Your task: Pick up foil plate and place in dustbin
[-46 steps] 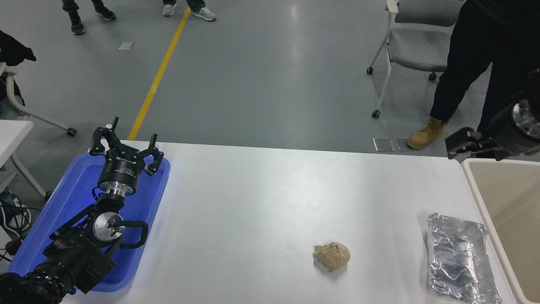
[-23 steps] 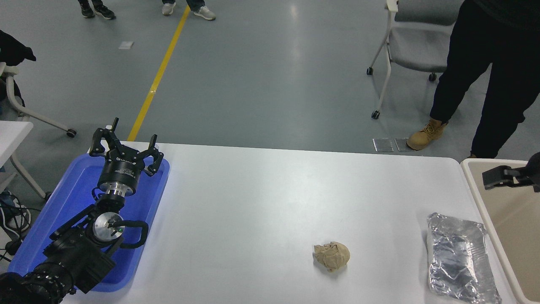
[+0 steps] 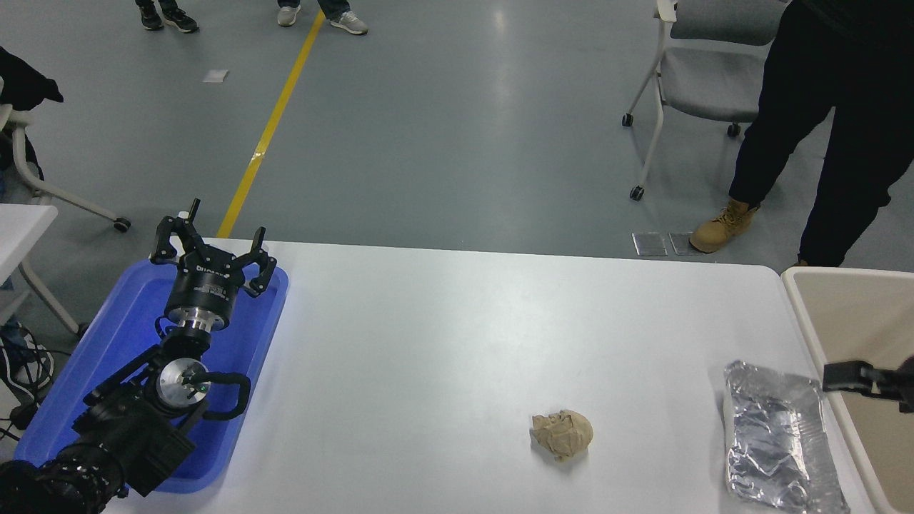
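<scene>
The foil plate (image 3: pixel 777 437), crinkled shiny silver, lies on the white table (image 3: pixel 443 343) at the near right, right beside the dustbin. The dustbin (image 3: pixel 801 303) is a beige bin with a pale rim at the right edge. My right gripper (image 3: pixel 857 378) just reaches in from the right edge, over the bin's rim and by the plate's far right corner. Only a small black part of it shows. My left gripper (image 3: pixel 213 244) is parked open and empty over the blue tray.
A crumpled tan paper ball (image 3: pixel 562 433) lies left of the foil plate. A shallow blue tray (image 3: pixel 246 335) sits at the table's left end. A person in black trousers (image 3: pixel 821 121) stands beyond the far right corner, by a wheeled chair (image 3: pixel 696 78).
My right gripper has moved down along the right edge, from the bin's far corner to the bin's rim beside the foil plate. The left arm, plate and paper ball have not moved.
</scene>
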Controlling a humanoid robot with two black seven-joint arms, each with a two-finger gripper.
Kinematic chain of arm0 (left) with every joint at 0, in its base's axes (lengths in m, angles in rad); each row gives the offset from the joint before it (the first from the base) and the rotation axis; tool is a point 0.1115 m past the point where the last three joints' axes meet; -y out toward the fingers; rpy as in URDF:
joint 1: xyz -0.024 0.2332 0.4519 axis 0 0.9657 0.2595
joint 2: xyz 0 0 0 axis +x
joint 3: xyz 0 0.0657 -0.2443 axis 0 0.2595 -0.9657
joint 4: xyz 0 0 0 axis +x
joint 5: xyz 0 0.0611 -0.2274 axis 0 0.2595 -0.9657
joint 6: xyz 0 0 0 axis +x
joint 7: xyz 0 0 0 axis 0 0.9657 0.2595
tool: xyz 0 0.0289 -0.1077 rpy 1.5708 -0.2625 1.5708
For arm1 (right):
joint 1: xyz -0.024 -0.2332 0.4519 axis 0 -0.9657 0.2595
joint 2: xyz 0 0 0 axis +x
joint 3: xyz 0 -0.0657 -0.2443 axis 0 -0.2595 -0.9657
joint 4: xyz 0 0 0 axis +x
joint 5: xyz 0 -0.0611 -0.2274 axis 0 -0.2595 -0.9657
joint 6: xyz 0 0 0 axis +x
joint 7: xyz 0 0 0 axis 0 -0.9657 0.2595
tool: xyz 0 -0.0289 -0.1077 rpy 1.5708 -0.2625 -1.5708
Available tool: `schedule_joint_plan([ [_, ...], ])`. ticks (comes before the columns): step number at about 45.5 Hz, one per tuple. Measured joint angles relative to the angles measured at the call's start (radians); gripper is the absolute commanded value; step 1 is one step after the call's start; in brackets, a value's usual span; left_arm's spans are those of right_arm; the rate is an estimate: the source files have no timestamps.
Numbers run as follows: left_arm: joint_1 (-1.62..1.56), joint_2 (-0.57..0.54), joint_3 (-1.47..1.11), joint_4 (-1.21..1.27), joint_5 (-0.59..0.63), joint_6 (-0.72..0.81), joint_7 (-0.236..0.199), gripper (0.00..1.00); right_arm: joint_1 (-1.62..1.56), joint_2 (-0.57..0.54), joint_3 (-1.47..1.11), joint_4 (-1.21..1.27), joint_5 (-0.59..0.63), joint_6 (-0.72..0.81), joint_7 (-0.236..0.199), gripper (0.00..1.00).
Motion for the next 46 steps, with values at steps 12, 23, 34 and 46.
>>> schedule_joint_plan([
  [12, 0.000, 0.000, 0.000, 0.000, 0.000, 0.000, 0.000, 1.00, -0.145, -0.001, 0.116, -0.073, -0.001, -0.010, 0.002, 1.00],
  [23, 0.000, 0.000, 0.000, 0.000, 0.000, 0.000, 0.000, 1.00, -0.214, 0.022, 0.168, -0.107, -0.002, -0.023, 0.003, 1.00],
  [34, 0.000, 0.000, 0.000, 0.000, 0.000, 0.000, 0.000, 1.00, -0.238, 0.040, 0.192, -0.119, -0.002, -0.027, 0.004, 1.00],
  [46, 0.000, 0.000, 0.000, 0.000, 0.000, 0.000, 0.000, 1.00, -0.257, 0.069, 0.201, -0.134, -0.006, -0.031, 0.004, 1.00],
])
